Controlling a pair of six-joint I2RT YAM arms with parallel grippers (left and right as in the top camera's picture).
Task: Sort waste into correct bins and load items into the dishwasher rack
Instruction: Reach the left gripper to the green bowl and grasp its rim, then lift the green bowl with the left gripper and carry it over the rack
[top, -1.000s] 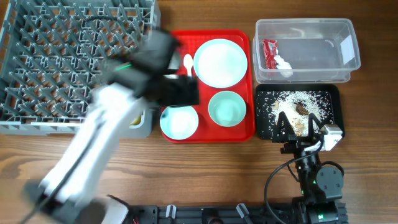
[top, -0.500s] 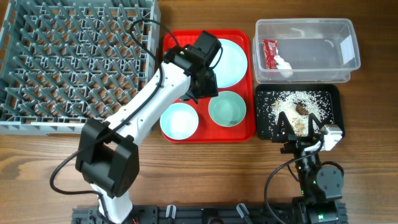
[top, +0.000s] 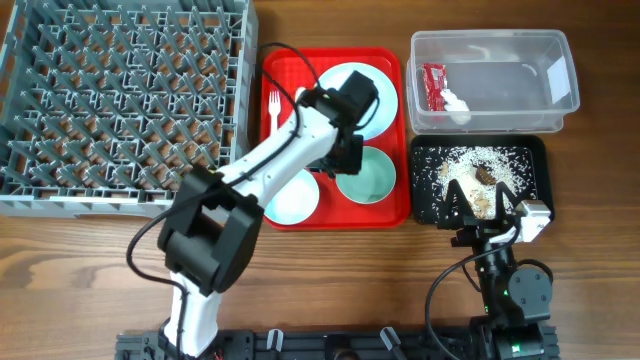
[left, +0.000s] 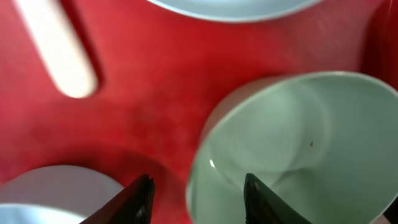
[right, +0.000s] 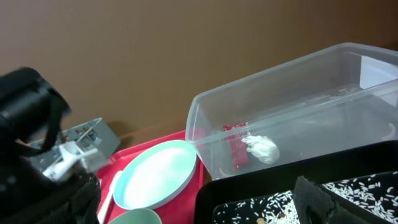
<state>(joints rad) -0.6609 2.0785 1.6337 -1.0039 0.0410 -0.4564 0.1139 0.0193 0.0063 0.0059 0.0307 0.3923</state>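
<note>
Overhead view of a wooden worktop (top: 580, 300). A grey dishwasher rack (top: 120, 100) sat far left, beside a red tray (top: 290, 75). On the tray's right side, 1 pale green bowl (top: 370, 180) lay directly under the left gripper (left: 199, 180). Its 2 fingers (left: 140, 202) straddled the bowl's near rim, parted, not yet pinching. The right gripper (top: 478, 198) rested farther off over the black tray (top: 540, 200), spread wide and empty.
</note>
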